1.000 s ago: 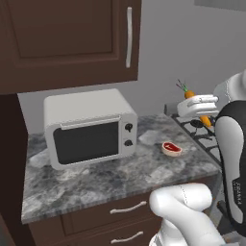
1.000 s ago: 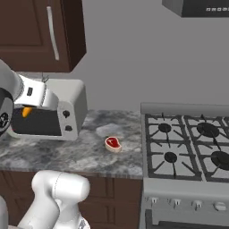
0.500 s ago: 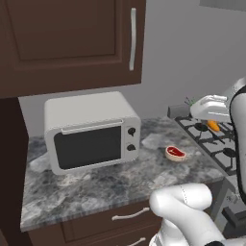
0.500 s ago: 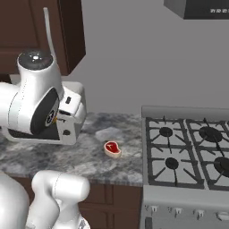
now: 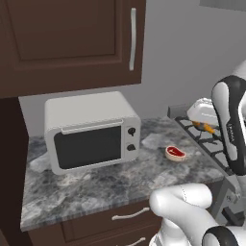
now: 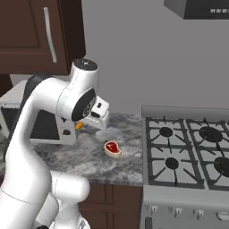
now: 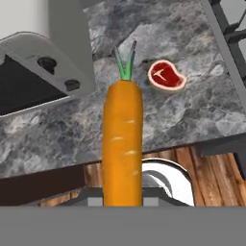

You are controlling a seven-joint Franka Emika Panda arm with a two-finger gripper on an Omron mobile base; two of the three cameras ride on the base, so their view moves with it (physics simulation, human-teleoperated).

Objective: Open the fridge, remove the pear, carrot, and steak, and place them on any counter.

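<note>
Carrying the carrot, my gripper clamped on it above the counter; steak already down, pear left, I judge.

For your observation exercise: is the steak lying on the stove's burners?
No, the steak lies on the grey marbled counter, between the microwave and the stove.
</note>
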